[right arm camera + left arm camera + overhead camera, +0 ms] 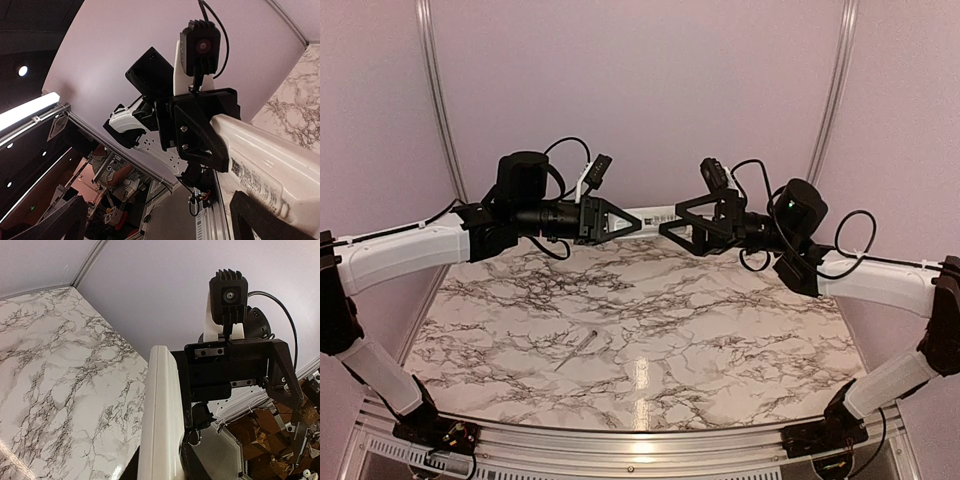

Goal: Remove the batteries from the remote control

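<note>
The white remote control [651, 216] is held level in the air above the back of the table. My left gripper [623, 222] is shut on its left end. In the left wrist view the remote [162, 410] shows edge-on between the dark fingers of that gripper [162, 462]. My right gripper [670, 226] faces the remote's other end. In the right wrist view its fingers [265, 217] stand wide apart, and the remote [265, 160], open compartment up, passes just over the right-hand one. I cannot tell if they touch. A battery is in view in the remote's open compartment.
A thin pale grey stick [577, 350] lies on the marble table [720, 330], left of the middle. Lilac walls with metal rails [438, 100] close the back and sides. Both arms reach in from the table's near corners.
</note>
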Controlling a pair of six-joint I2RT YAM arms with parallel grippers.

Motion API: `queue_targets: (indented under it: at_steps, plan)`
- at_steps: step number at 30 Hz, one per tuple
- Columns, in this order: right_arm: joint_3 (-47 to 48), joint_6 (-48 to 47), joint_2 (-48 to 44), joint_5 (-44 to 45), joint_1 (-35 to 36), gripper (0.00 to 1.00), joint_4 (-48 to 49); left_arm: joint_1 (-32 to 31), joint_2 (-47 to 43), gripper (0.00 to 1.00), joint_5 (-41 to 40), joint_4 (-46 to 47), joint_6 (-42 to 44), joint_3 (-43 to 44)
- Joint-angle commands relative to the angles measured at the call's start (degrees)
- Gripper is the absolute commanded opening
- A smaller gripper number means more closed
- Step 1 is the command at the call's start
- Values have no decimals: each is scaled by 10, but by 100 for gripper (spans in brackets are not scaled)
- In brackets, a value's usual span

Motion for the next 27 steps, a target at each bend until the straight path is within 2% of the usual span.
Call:
queue_targets:
  at_steps: [1,4,9,14,18,22,27]
  plan:
    - [44,-46,-16,-13,-1,98,-161,-25,-37,0,18,66,18,17]
    - [92,-113,-48,2,-1,98,-276,-25,-33,0,1,47,4,21]
    - [159,-208,-81,90,0,98,-429,-25,-27,0,-21,28,-23,31]
    - [187,-243,-105,204,12,97,-505,-25,-21,0,-71,11,-51,37]
    - [245,-284,-90,287,48,96,-579,-25,-9,0,-96,6,-61,42]
    - [283,-303,-66,349,84,93,-633,-25,-1,0,-104,13,-62,43]
    - [293,-302,-49,393,96,92,-653,-25,2,0,-104,25,-61,43]
